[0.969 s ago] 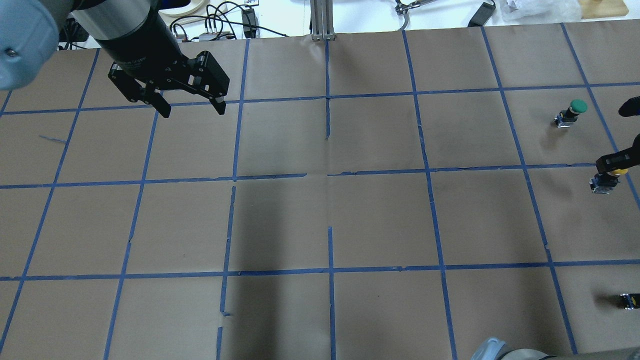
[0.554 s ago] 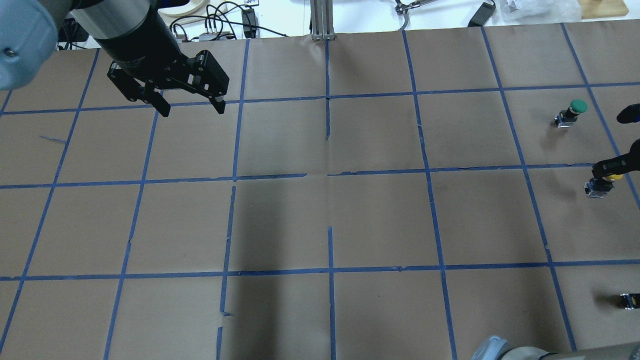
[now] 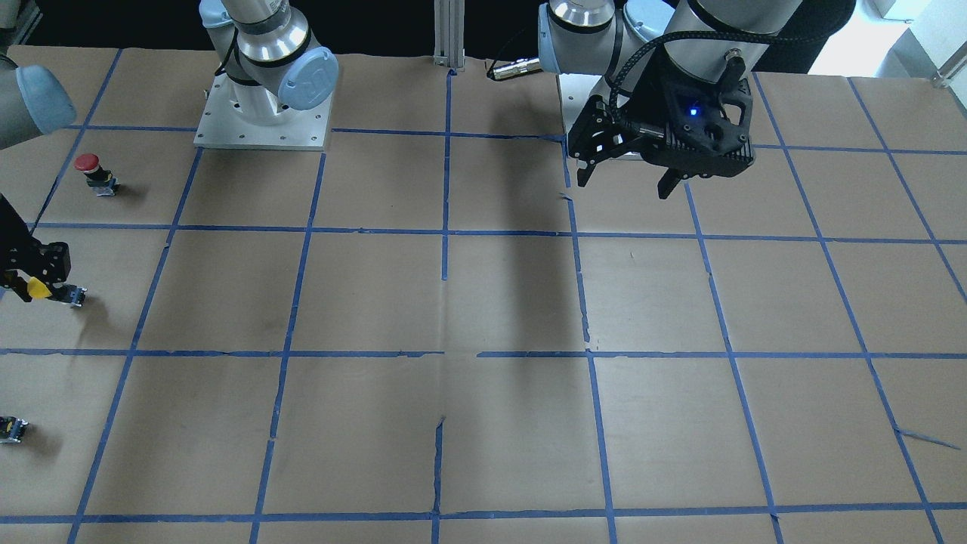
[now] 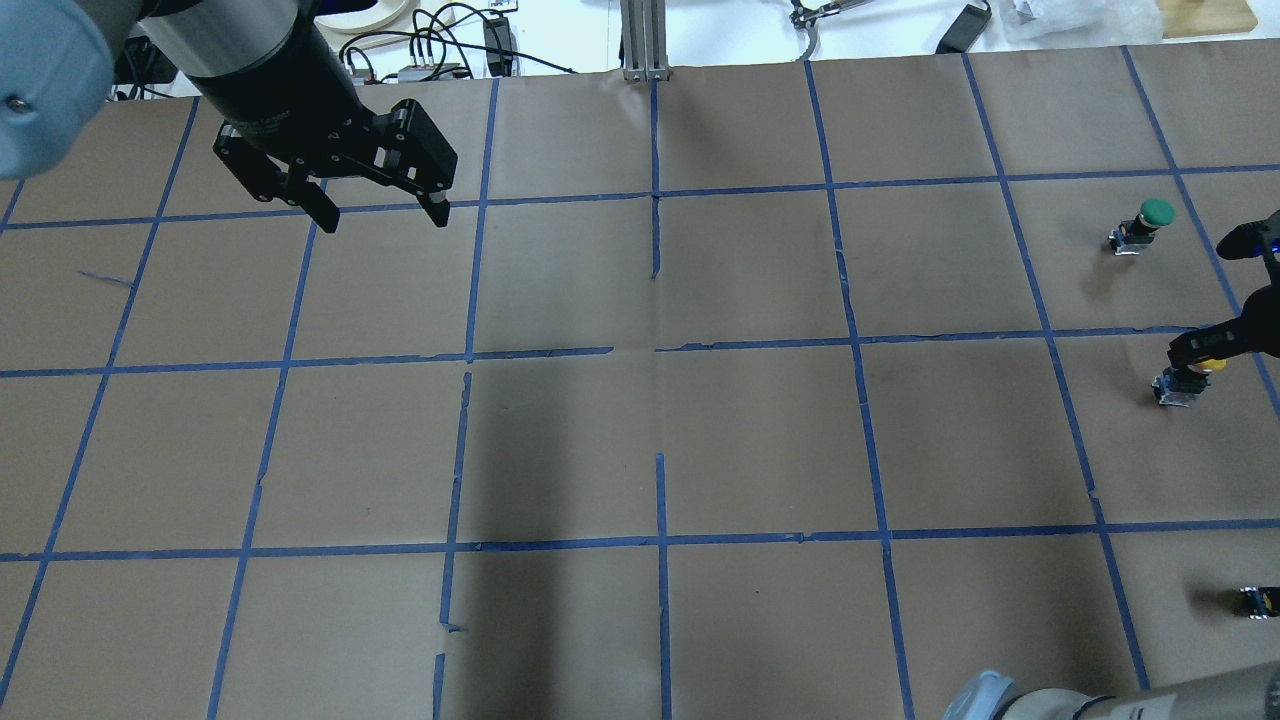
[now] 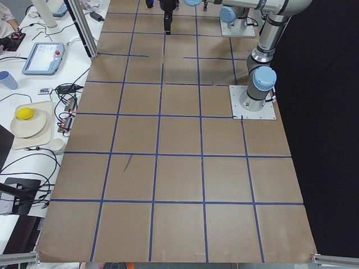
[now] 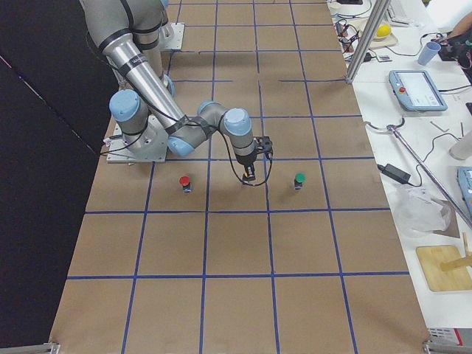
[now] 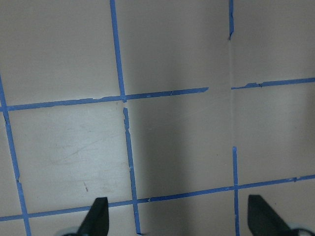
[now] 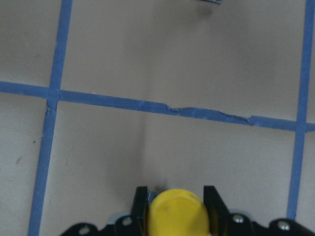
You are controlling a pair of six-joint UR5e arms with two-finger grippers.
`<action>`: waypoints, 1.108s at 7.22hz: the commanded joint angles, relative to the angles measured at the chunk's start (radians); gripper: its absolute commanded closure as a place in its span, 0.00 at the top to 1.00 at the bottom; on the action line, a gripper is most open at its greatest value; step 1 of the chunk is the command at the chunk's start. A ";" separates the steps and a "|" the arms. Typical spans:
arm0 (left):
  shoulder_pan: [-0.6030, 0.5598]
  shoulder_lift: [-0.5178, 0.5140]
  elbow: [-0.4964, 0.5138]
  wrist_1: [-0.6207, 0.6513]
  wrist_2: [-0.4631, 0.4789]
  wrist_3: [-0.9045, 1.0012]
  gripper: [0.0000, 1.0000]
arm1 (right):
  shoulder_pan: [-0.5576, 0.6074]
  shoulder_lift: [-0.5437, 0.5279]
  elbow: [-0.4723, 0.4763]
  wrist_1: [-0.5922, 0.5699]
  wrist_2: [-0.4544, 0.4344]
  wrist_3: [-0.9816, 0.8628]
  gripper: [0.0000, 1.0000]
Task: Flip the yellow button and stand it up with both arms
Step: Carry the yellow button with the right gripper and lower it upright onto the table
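The yellow button [image 8: 177, 212], a small push-button with a round yellow mushroom cap on a dark blocky switch body, sits at the bottom centre of the right wrist view. Its cap is clamped between the two black fingers of the right hand [image 8: 176, 199]. In the overhead view you find it at the far right edge, mid-height, with its body jutting down-left over the brown paper tabletop [image 4: 760, 440]. The left hand [image 4: 383, 215] hangs spread and empty at the upper left, well apart. Expect the piece to be light and rigid, and its smooth domed cap likely to slip or swivel. You would do best to have the left hand take the squared body by its flat sides.
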 commanded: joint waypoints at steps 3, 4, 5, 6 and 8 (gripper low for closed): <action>0.000 0.002 0.002 -0.002 0.000 -0.002 1.00 | -0.001 0.002 0.000 0.002 -0.011 -0.003 0.55; 0.000 0.002 0.002 -0.002 0.000 -0.002 1.00 | -0.001 0.002 0.000 0.010 -0.014 -0.003 0.63; 0.000 0.002 0.002 -0.002 0.002 -0.002 1.00 | -0.001 0.002 0.000 0.011 -0.016 -0.003 0.75; 0.000 0.002 0.002 0.000 0.000 -0.002 1.00 | -0.001 0.001 -0.002 0.013 -0.016 -0.003 0.88; 0.002 0.002 0.005 0.000 0.002 0.000 1.00 | -0.001 -0.007 -0.037 0.058 -0.054 0.009 0.99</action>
